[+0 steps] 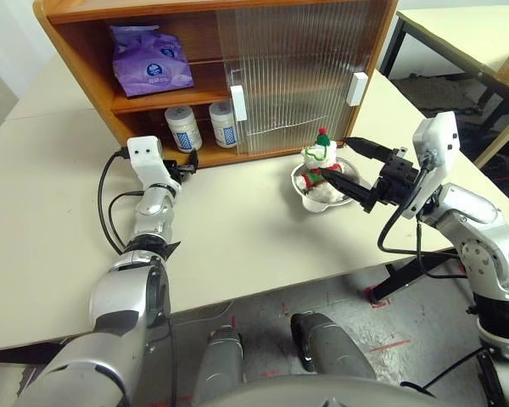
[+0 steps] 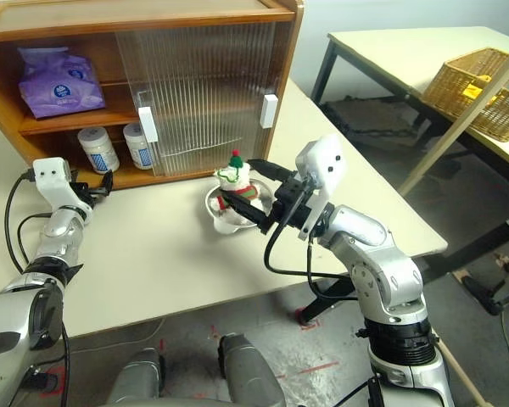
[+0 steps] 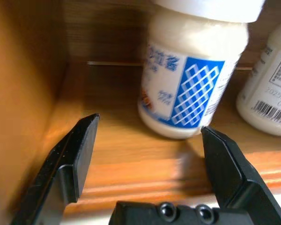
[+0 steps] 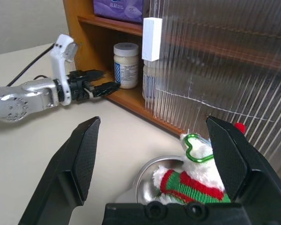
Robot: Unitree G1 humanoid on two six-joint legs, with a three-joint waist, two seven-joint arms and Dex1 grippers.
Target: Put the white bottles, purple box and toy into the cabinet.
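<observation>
The toy stands upright in its steel bowl below the right pincer, which gapes wide and empty; the left pincer, equally open and empty, is farther off.

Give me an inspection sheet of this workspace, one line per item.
Surface: cream table, bare in front of the cabinet.
Job's things: purple box on upper shelf; two white bottles on lower shelf; toy in a steel bowl on the table, outside the cabinet.
Clutter: nothing seen.
Grippers: left claw open at the lower shelf's edge, empty; right claw open above the toy.
Cables: black cables along both arms.
Surroundings: second table with wicker basket.
</observation>
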